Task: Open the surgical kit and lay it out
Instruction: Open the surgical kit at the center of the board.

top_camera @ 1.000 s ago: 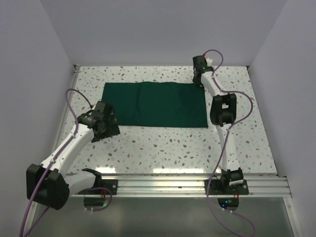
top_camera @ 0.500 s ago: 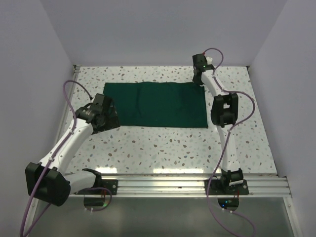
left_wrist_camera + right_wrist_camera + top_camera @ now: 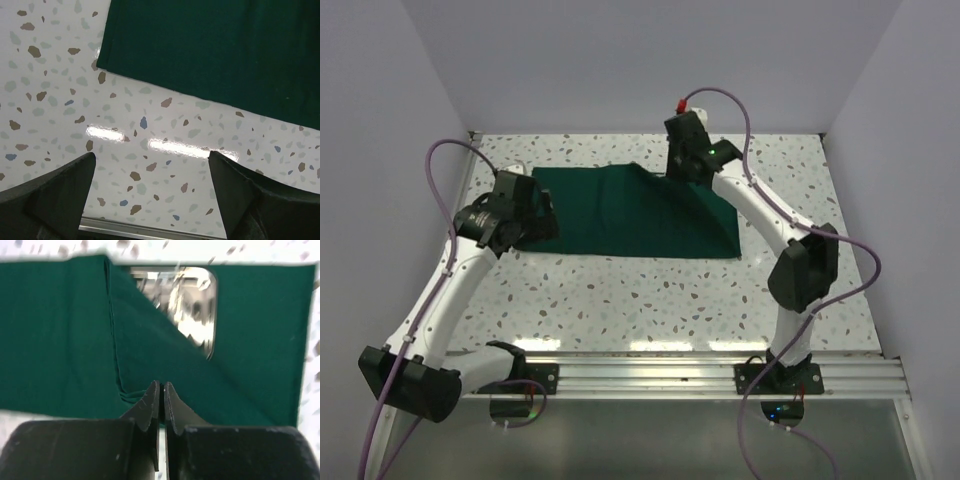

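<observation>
Speckled table (image 3: 650, 290): right hand (image 3: 161, 388) pinching cloth wrap (image 3: 620, 215) corner; left hand (image 3: 151, 154) spread beside it.

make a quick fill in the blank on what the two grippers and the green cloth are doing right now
1. The right gripper is ____ on a raised fold of the green cloth.
2. In the right wrist view, the lifted cloth uncovers part of a shiny steel ____ with a rounded corner.
3. The left gripper is ____ and holds nothing, near the cloth's corner.

Missing words: shut; tray; open
</observation>
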